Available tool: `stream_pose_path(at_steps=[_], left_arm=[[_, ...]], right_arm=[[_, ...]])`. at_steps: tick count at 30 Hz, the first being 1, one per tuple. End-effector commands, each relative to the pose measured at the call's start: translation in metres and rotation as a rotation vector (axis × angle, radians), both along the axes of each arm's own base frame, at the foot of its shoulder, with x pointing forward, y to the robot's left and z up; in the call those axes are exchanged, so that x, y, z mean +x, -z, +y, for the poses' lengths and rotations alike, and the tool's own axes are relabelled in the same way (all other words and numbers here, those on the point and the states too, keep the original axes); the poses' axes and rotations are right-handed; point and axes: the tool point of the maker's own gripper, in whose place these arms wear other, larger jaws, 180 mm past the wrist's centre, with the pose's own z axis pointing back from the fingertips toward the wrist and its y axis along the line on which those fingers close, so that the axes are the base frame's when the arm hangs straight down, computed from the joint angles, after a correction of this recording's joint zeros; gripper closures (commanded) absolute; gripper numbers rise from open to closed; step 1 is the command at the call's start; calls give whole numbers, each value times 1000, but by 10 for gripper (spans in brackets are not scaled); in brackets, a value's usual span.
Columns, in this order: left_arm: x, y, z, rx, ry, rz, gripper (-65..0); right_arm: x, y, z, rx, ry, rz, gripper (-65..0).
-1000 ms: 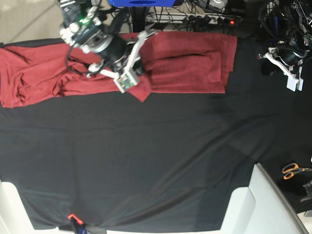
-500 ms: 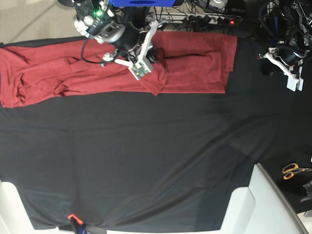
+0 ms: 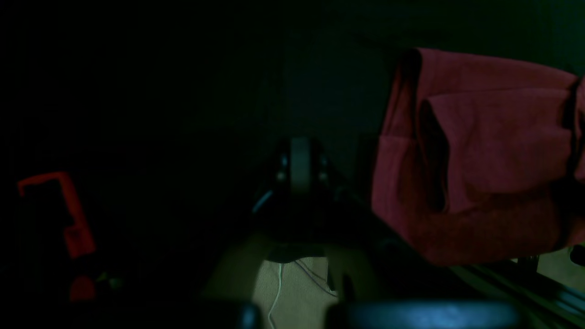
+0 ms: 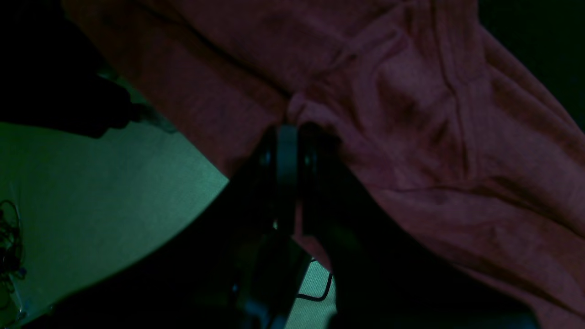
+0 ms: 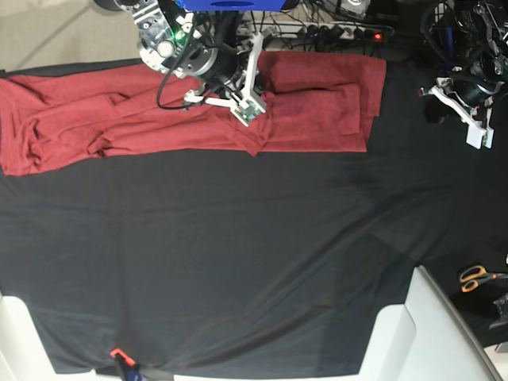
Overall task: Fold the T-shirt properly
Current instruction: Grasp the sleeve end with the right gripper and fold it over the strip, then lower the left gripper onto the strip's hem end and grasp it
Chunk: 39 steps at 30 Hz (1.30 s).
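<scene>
The maroon T-shirt [image 5: 119,111] lies along the back of the black tablecloth [image 5: 238,254]. Its right part [image 5: 317,111] is folded flat, while the left part spreads wrinkled to the table's left edge. My right gripper [image 5: 238,87] hovers over the shirt's middle. In the right wrist view its fingers [image 4: 288,137] are shut, with a bunch of the T-shirt [image 4: 411,114] gathered at their tips. My left gripper [image 5: 456,99] stays off the shirt at the back right. In the left wrist view it is shut [image 3: 299,160] on nothing, with the T-shirt [image 3: 480,160] to its right.
Orange-handled scissors [image 5: 476,278] lie at the right edge. White panels stand at the front right [image 5: 413,333] and front left [image 5: 12,333] corners. A power strip and cables [image 5: 341,33] run behind the table. A small orange item [image 5: 119,355] sits at the front edge.
My right arm has moved right along the back of the table, carrying the shirt's fold and its hanging corner with it. The left arm has not moved.
</scene>
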Motion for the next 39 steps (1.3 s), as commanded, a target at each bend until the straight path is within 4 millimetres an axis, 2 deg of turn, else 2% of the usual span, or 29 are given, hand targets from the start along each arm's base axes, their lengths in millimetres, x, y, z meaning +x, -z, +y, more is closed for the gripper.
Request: stream_pose_path(at_steps=[1, 5, 8, 10, 12, 14, 16, 17, 18, 21, 23, 25, 26, 30, 35, 39], left_arm=[[7, -10, 6, 17, 4, -36, 0], [5, -11, 9, 26, 7, -30, 0], [4, -11, 10, 29, 10, -25, 0], [3, -11, 10, 29, 12, -24, 0], [3, -11, 9, 30, 16, -24, 0], [3, -11, 9, 30, 18, -22, 0], [4, -11, 7, 25, 24, -22, 0], [5, -10, 2, 19, 38, -22, -54], [2, -7, -3, 15, 53, -10, -145], [-1, -2, -16, -12, 95, 1, -359], [0, -1, -24, -58, 97, -12, -467], [-1, 3, -28, -89, 90, -9, -533], [-3, 7, -27, -97, 82, -1, -550], [-12, 24, -27, -138, 46, 40, -550], [-22, 45, -53, -193, 96, 106, -550], [-15, 58, -60, -253, 49, 94, -550]], right_arm=[[8, -15, 8, 48, 6, -41, 0], [14, -16, 8, 42, 2, -50, 0], [19, -8, 7, 24, -7, -42, -15], [22, -3, 4, -9, -18, -25, -99], [23, 0, -1, -51, -37, -3, -227], [27, -7, -2, -59, -40, -14, -341], [35, -22, -7, -55, -35, -63, -411], [40, -32, -12, -57, -36, -98, -426], [44, -40, -16, -59, -35, -128, -440], [48, -56, -25, -58, -23, -178, -447], [51, -59, -36, -66, 4, -191, -447], [54, -59, -48, -68, 51, -190, -447], [56, -60, -52, -63, 70, -198, -446], [63, -68, -70, -16, 161, -260, -440], [66, -68, -88, -13, 224, -285, -440], [66, -67, -89, -15, 227, -284, -440]])
